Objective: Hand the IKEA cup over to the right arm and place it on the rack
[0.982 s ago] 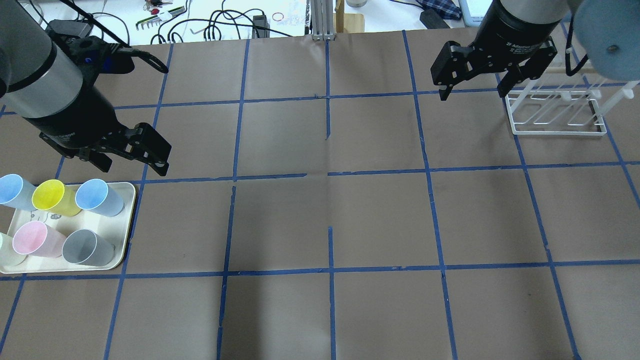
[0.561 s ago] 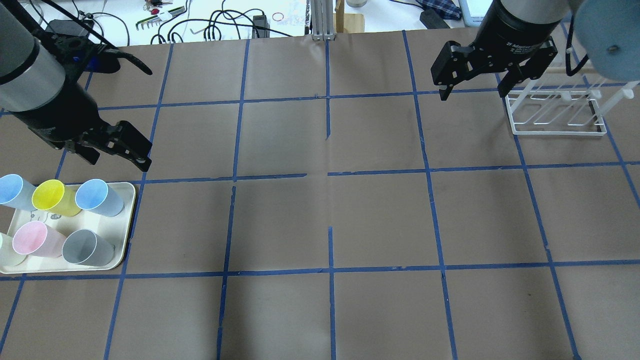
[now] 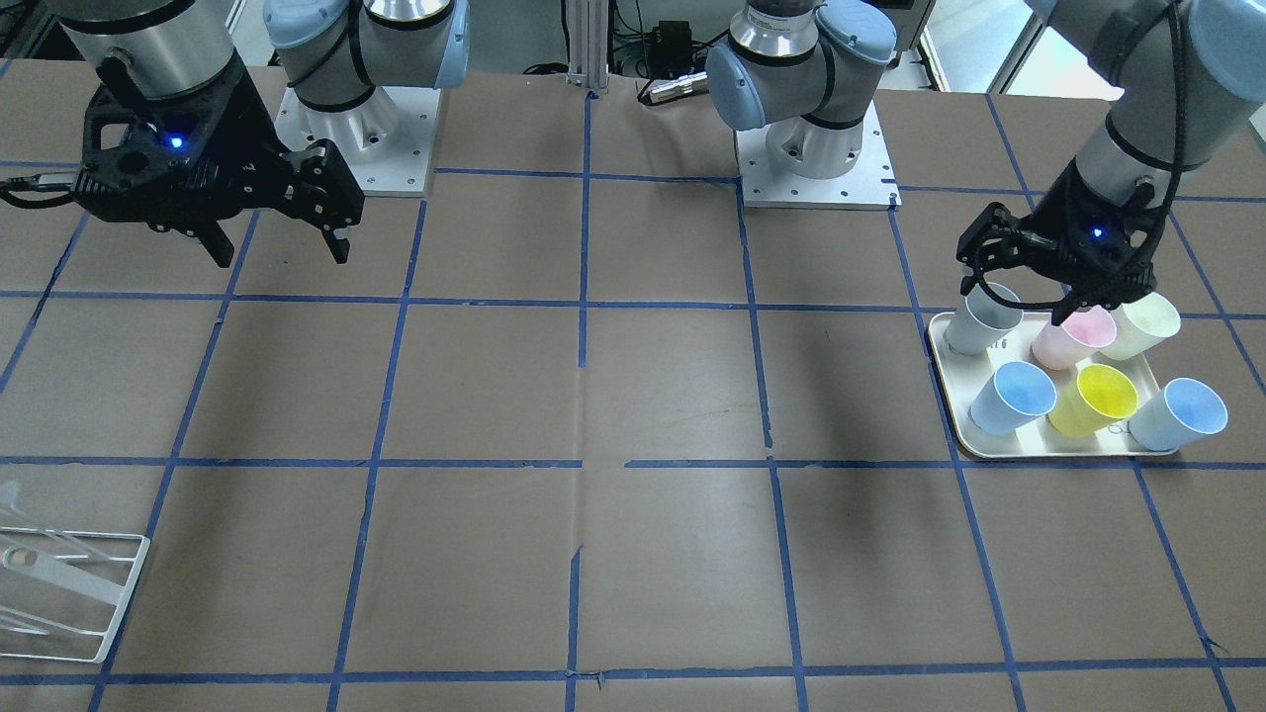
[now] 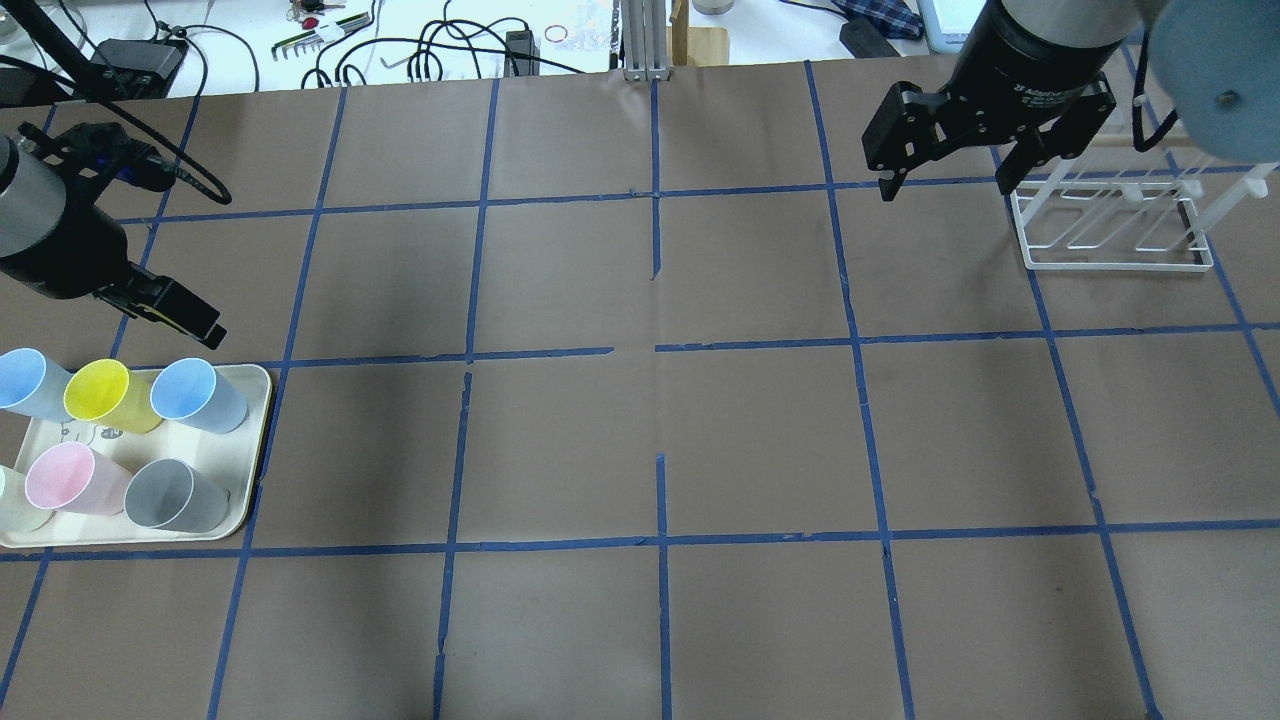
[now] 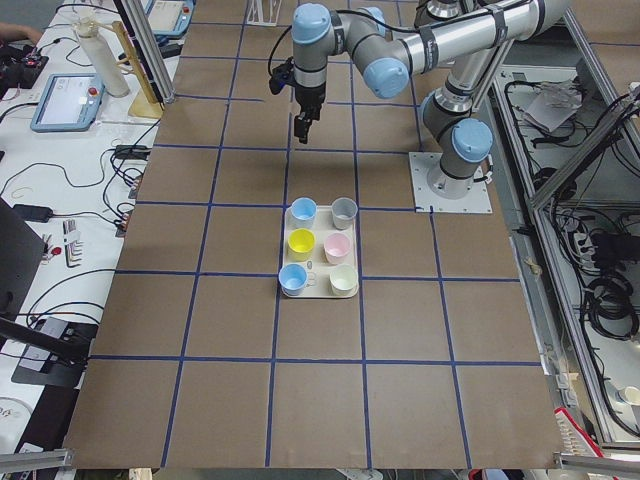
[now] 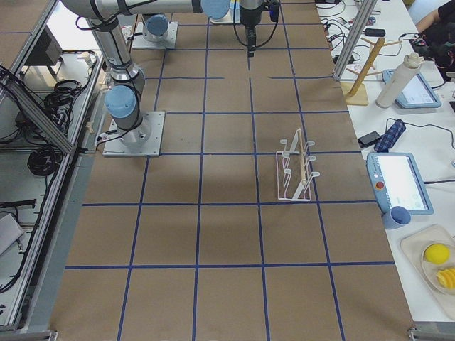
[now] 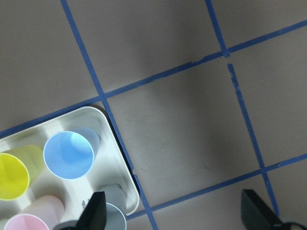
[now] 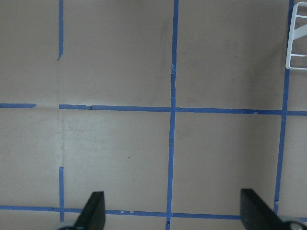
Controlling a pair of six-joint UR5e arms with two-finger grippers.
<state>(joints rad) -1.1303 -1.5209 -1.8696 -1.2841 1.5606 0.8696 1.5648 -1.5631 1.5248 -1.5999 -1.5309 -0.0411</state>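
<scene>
Two pale blue IKEA cups (image 4: 195, 392) (image 4: 25, 380) stand in a cream tray (image 4: 255, 440) at the table's left. They also show in the front view (image 3: 1011, 396) (image 3: 1182, 413). One shows in the left wrist view (image 7: 68, 154). My left gripper (image 3: 1024, 297) (image 4: 150, 300) is open and empty, hanging above the tray and touching no cup. My right gripper (image 4: 948, 180) (image 3: 280, 247) is open and empty, high up just left of the white wire rack (image 4: 1110, 225) (image 3: 59, 593).
The tray also holds a yellow cup (image 4: 105, 395), a pink cup (image 4: 65, 478), a grey cup (image 4: 170, 495) and a cream cup (image 3: 1142, 324). Brown paper with a blue tape grid covers the table. Cables and tools lie beyond the far edge.
My left arm has swung left and drawn closer to the tray, its gripper still open. The right arm and the cups have not moved.
</scene>
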